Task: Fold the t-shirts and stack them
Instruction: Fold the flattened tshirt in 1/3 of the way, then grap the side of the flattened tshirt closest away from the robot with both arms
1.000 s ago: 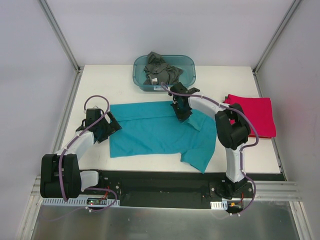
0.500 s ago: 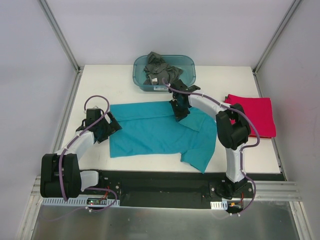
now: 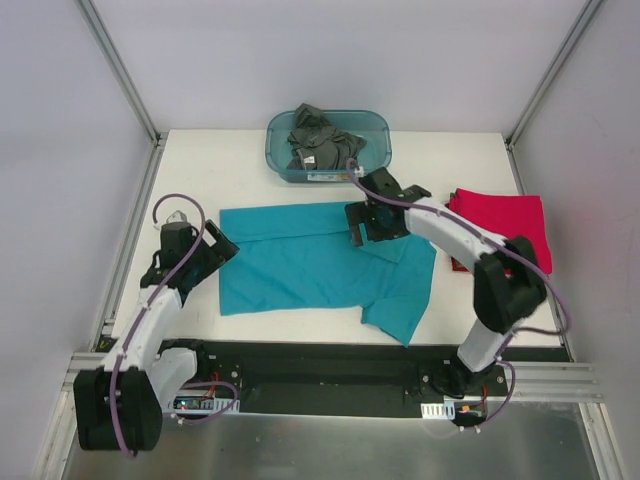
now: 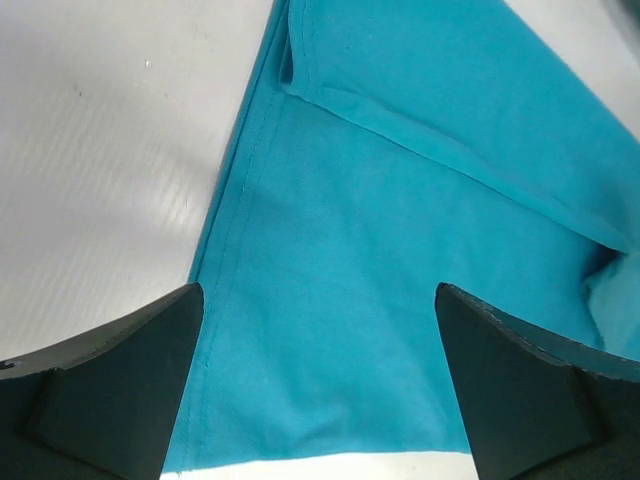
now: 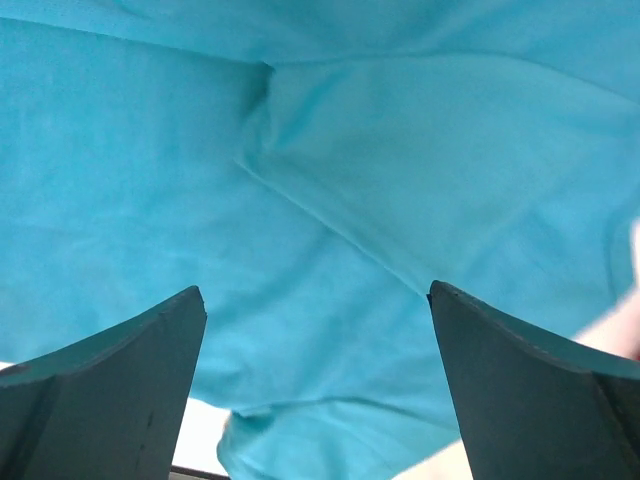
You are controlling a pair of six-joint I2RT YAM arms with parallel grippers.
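A teal-blue t-shirt (image 3: 300,262) lies spread on the white table, its top edge folded down and its right sleeve (image 3: 400,310) trailing toward the near edge. My left gripper (image 3: 218,250) hovers open over the shirt's left hem (image 4: 250,160), nothing between its fingers (image 4: 110,390). My right gripper (image 3: 363,228) hangs open above the shirt's upper right part, over a fold crease (image 5: 330,230). A crimson t-shirt (image 3: 505,228) lies folded at the right. Dark grey t-shirts (image 3: 320,135) are heaped in the tub.
The translucent blue-green tub (image 3: 378,128) stands at the table's back middle, just behind my right wrist. Bare white table (image 3: 200,170) shows left of the teal shirt. Metal frame posts rise at the back corners.
My right gripper has opened and let go of the teal shirt's upper right fold, and its arm has swung its elbow to the right. My left arm has drawn back and risen slightly.
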